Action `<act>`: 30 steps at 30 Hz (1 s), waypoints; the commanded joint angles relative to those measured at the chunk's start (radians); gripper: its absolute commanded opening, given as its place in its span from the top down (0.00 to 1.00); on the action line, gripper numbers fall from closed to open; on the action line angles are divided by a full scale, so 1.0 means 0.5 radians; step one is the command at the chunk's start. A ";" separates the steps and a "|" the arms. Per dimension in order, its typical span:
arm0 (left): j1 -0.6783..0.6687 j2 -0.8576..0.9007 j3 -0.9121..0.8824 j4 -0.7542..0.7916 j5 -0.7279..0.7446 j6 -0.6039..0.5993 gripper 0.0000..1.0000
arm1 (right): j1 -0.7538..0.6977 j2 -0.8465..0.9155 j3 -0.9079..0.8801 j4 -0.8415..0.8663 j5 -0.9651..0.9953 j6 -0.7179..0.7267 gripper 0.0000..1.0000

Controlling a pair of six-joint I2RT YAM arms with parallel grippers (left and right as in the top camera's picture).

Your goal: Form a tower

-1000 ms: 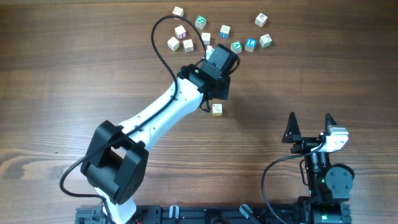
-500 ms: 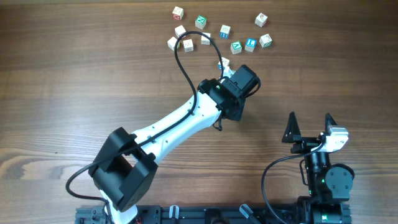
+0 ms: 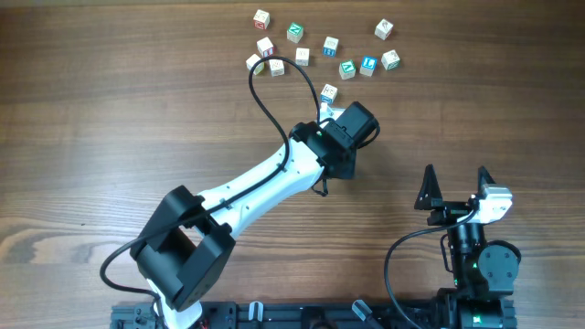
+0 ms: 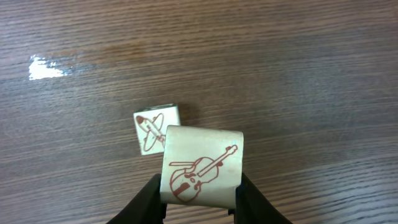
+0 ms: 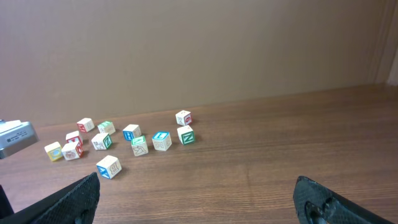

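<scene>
My left gripper [image 4: 200, 186] is shut on a pale wooden cube [image 4: 202, 167] that bears a red violin drawing; its black fingers [image 4: 148, 200] press both sides. Just beyond it, lower down, a second cube [image 4: 155, 129] with a red drawing lies on the table, partly overlapped by the held one. From overhead the gripper's black body [image 3: 352, 123] hides the held cube, and a blue-marked cube [image 3: 329, 92] sits right beside it. The tower is out of view; only single cubes show. My right gripper [image 3: 456, 183] stands open and empty near the front edge.
Several loose letter cubes [image 3: 347, 68] lie scattered at the far edge, also in the right wrist view as a cluster [image 5: 140, 144]. The left arm [image 3: 265, 178] crosses the table diagonally, its black cable [image 3: 260, 96] looping above the wooden tabletop [image 3: 110, 110].
The left arm pulled back, away from the cube cluster, then almost stopped. A yellow-marked cube lying apart a second ago is now covered by the arm. The right arm stayed still.
</scene>
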 commanded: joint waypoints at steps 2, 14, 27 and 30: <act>-0.052 0.014 -0.018 0.035 -0.019 -0.055 0.70 | 0.005 -0.011 -0.002 0.004 -0.003 -0.008 0.00; -0.060 0.015 -0.166 0.239 -0.291 -0.101 0.69 | 0.005 -0.011 -0.002 0.004 -0.003 -0.008 0.00; -0.059 0.017 -0.274 0.287 -0.446 -0.420 0.68 | 0.005 -0.011 -0.002 0.004 -0.003 -0.009 0.00; -0.058 0.017 -0.300 0.306 -0.445 -0.421 0.67 | 0.005 -0.011 -0.002 0.004 -0.003 -0.008 0.00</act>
